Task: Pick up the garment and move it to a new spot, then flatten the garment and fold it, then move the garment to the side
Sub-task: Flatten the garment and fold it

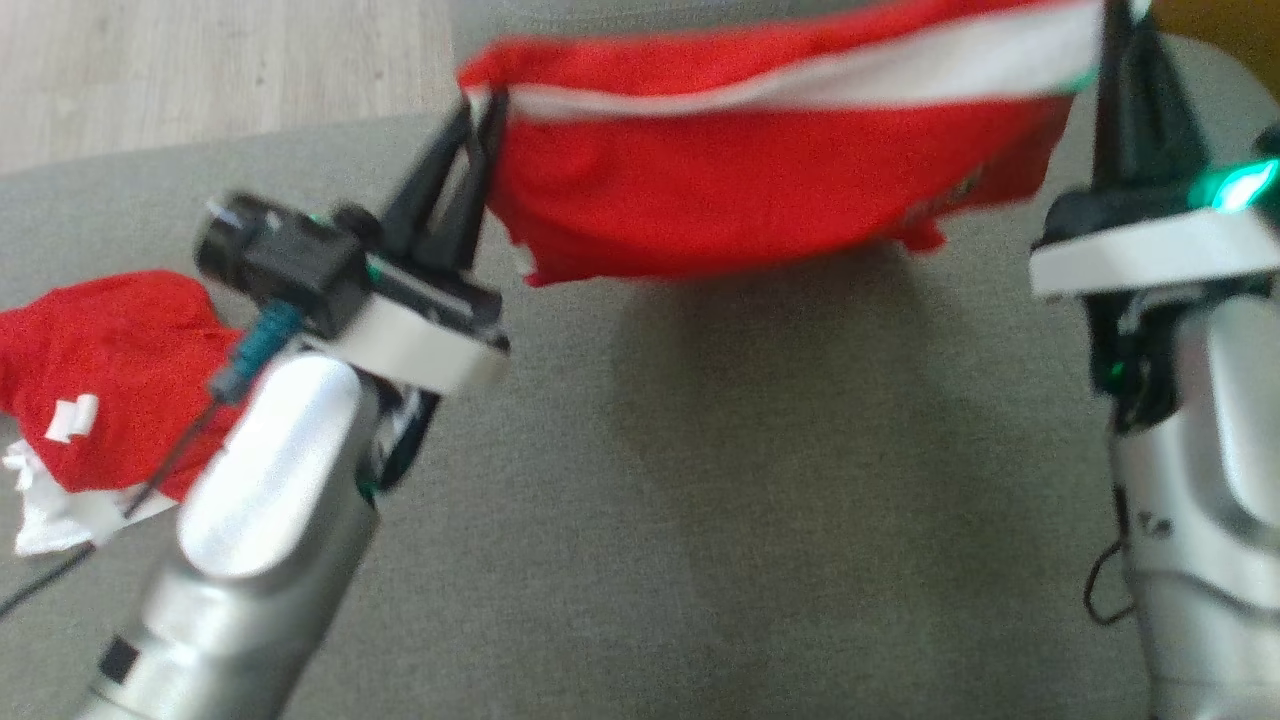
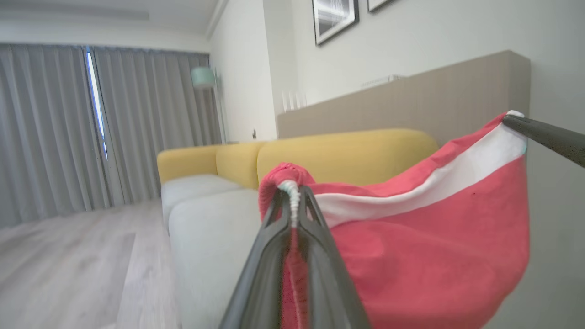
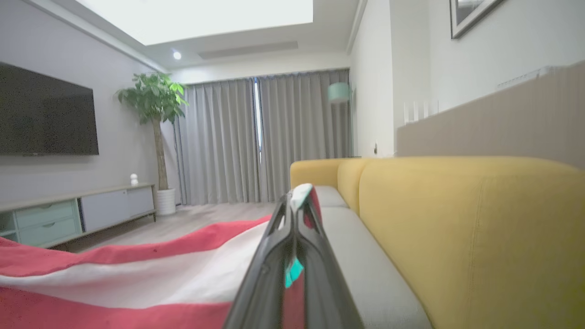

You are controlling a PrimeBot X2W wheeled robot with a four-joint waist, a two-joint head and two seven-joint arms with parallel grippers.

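Holding garment (image 1: pixel 760 190) aloft | left gripper (image 1: pixel 483 105) clenched on one top corner | right gripper (image 1: pixel 1118 25) clenched on the other | cloth spread between them | grey cushion (image 1: pixel 700 480) beneath

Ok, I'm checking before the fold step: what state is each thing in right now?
red garment with white band: hanging above the grey seat, stretched between both grippers
left gripper: shut on one end of it
right gripper: shut on the other end
second red garment: crumpled on the seat
curtains: drawn, narrow gap
television: screen dark
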